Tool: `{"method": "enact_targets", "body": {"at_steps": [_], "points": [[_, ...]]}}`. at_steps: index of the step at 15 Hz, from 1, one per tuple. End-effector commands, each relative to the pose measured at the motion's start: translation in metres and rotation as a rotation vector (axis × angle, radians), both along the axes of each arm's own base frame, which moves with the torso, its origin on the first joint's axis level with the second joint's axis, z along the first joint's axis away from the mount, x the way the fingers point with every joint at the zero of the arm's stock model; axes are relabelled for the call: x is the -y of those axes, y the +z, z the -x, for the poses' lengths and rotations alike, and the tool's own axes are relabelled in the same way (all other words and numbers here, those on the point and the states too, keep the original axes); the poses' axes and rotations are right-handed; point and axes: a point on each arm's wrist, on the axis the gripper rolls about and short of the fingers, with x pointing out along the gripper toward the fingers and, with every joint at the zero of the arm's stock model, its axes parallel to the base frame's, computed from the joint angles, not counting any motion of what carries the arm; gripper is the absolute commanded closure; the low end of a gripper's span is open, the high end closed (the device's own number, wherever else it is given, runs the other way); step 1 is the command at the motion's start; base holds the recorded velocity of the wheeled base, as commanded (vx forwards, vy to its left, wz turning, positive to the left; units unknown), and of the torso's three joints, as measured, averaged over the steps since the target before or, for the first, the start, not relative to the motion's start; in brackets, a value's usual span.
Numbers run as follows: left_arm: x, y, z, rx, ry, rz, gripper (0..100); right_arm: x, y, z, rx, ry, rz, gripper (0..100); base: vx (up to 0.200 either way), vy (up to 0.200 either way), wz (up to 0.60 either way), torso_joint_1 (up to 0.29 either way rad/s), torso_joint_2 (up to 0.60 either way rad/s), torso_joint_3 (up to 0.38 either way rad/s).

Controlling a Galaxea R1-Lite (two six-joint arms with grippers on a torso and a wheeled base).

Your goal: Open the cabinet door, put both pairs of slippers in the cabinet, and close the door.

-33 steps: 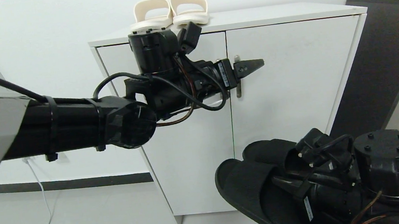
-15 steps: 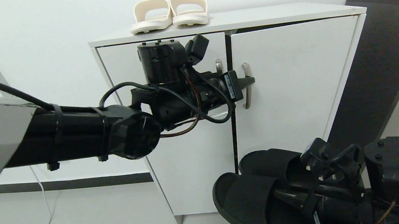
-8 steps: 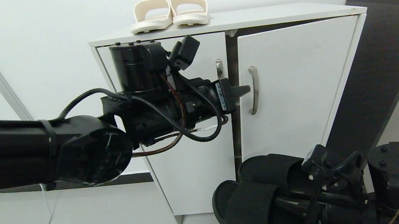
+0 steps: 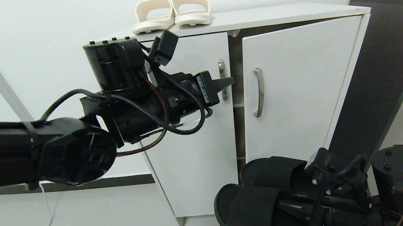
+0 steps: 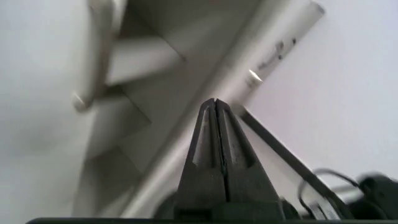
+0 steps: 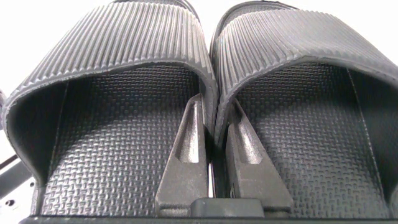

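A white cabinet [image 4: 270, 15] stands ahead with its right door [image 4: 297, 90] ajar, a dark gap showing beside the door's handle [image 4: 258, 92]. My left gripper [image 4: 227, 83] is shut with nothing in it, level with the left door's handle [image 4: 223, 79], clear of the right door. In the left wrist view the left gripper [image 5: 214, 104] points at the opened door's edge [image 5: 249, 93]. A cream pair of slippers [image 4: 171, 13] rests on the cabinet top. My right gripper [image 6: 214, 118] is shut on the black slippers [image 6: 130, 74], pinching their adjoining straps; the black slippers [image 4: 260, 193] hang low in front of the cabinet.
A dark panel [image 4: 390, 68] stands to the right of the cabinet. A white cable [image 4: 47, 221] trails down the wall to the floor at left. Open floor lies left of the cabinet.
The left gripper pulled the right door ajar by its handle, then came off it and drew back leftward. The right arm with the black slippers sank slightly.
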Motion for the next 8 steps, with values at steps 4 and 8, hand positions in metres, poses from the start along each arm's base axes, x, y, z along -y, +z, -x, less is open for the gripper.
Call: {"method": "enact_targets", "body": {"at_steps": [4, 8], "points": [[0.02, -0.02, -0.036, -0.043, 0.05, 0.02, 100, -0.001, -0.003, 0.005, -0.009, 0.019, 0.011, 100, 0.0, 0.0, 0.0, 0.0, 0.0, 0.0], [0.026, -0.02, -0.045, -0.03, 0.051, 0.03, 100, -0.003, -0.005, 0.006, -0.013, 0.028, 0.016, 100, 0.0, 0.0, 0.0, 0.0, 0.0, 0.0]]}}
